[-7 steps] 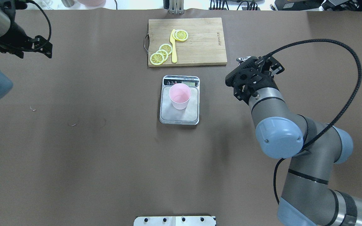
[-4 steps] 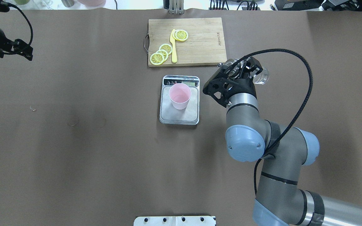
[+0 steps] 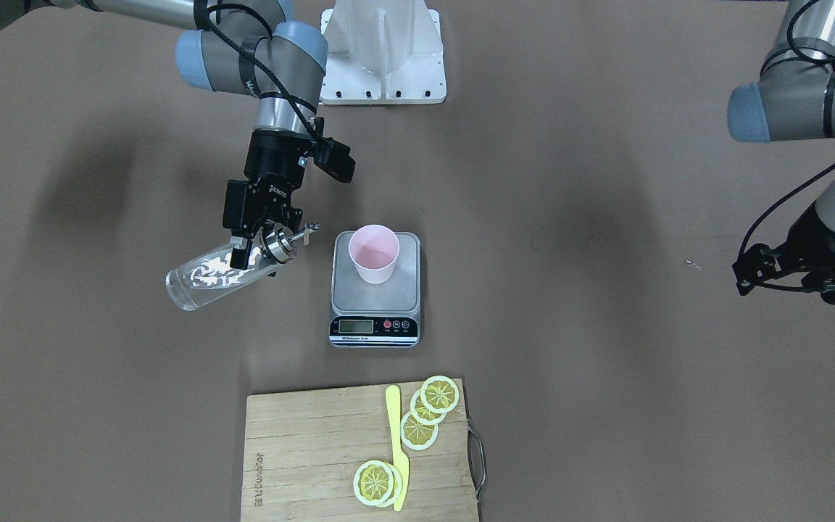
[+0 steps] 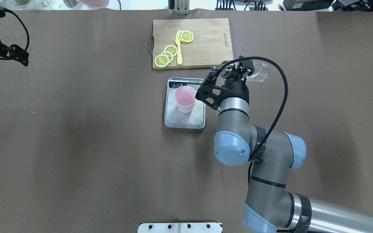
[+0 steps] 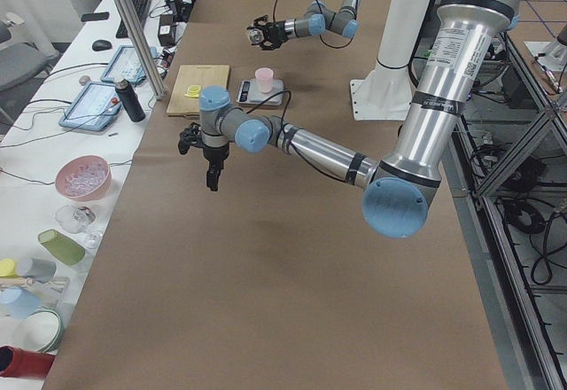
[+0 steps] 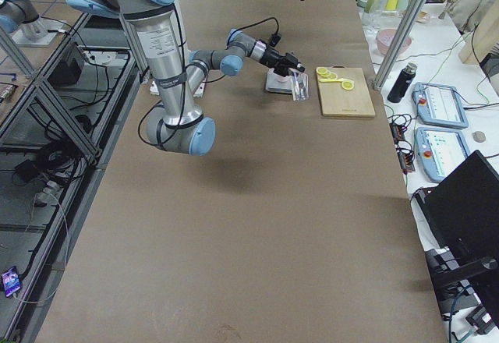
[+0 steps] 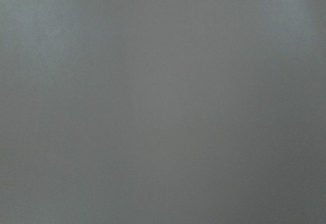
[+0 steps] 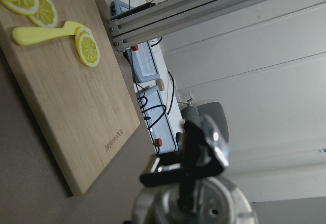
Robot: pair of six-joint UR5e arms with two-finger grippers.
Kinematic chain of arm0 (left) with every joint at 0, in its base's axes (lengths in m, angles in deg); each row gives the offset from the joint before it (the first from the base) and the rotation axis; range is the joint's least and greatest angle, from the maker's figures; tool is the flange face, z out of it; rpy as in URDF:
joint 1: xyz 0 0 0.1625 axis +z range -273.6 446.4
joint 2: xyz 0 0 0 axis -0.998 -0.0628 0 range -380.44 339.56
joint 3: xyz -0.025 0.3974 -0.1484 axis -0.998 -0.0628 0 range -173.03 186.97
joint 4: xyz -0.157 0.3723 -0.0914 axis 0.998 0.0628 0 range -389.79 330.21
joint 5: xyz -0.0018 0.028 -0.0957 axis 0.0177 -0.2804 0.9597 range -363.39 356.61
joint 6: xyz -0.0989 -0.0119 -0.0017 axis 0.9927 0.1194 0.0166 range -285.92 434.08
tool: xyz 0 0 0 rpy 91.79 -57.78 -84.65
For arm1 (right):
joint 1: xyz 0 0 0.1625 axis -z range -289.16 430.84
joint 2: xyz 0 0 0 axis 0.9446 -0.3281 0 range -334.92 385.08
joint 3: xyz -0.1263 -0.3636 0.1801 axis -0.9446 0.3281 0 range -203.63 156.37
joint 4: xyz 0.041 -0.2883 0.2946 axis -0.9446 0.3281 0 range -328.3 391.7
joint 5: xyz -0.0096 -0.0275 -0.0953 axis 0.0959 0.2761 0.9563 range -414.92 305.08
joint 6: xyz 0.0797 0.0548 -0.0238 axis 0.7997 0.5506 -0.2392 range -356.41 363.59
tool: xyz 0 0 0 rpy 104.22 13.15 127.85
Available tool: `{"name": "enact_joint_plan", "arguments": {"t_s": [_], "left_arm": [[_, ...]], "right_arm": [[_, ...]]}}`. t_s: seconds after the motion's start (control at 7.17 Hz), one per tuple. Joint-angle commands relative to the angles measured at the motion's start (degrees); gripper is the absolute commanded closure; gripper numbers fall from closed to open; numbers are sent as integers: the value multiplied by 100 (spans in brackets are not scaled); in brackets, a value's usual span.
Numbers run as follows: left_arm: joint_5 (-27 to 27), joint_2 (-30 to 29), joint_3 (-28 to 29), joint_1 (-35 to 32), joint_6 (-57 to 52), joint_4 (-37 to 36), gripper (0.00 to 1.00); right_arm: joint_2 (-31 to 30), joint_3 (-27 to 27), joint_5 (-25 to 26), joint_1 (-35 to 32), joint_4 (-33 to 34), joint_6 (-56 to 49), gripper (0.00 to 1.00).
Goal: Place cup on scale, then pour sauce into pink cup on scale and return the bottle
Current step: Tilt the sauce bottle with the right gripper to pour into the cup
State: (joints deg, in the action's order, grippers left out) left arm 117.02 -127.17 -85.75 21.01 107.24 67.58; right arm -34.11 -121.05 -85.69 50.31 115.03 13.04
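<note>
The pale pink cup [image 4: 185,98] stands upright on the steel scale [image 4: 184,120], also in the front view, cup [image 3: 373,253] on scale [image 3: 375,293]. My right gripper [image 4: 235,73] is shut on the clear glass bottle [image 4: 259,72] near its neck and holds it tilted almost flat in the air, beside the scale. In the front view the bottle [image 3: 209,278] hangs from the gripper [image 3: 252,246] with its silver spout [image 3: 293,238] pointing toward the cup, short of its rim. Clear sauce shows inside. My left gripper [image 4: 23,59] is empty, far left; its jaws are unclear.
A wooden cutting board [image 4: 206,48] with lemon slices [image 4: 166,55] and a yellow knife [image 4: 178,48] lies just behind the scale. It also shows in the right wrist view [image 8: 66,107]. The robot's white base plate [image 3: 383,65] sits at the near edge.
My right arm has carried the bottle left toward the scale and tipped it over, spout toward the cup. My left arm has drawn back to the far left.
</note>
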Motion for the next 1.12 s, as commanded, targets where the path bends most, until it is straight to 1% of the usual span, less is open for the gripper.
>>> {"name": "enact_joint_plan", "arguments": {"t_s": [0.0,0.14,0.42,0.7,0.98], "left_arm": [[0,-15,280,0,6,254,1],[0,-23,438,0,6,447,1],[-9,-41,570,-9,-2,467,1],[0,-41,615,-9,-2,484,1],[-9,-50,729,-18,-2,571,1]], "right_arm": [[196,433,536,172,8,-110,100],[206,530,729,260,8,-110,100],[214,750,1116,383,8,-189,100],[337,952,1345,392,-1,-426,100],[416,1076,1696,384,-1,-706,100]]}}
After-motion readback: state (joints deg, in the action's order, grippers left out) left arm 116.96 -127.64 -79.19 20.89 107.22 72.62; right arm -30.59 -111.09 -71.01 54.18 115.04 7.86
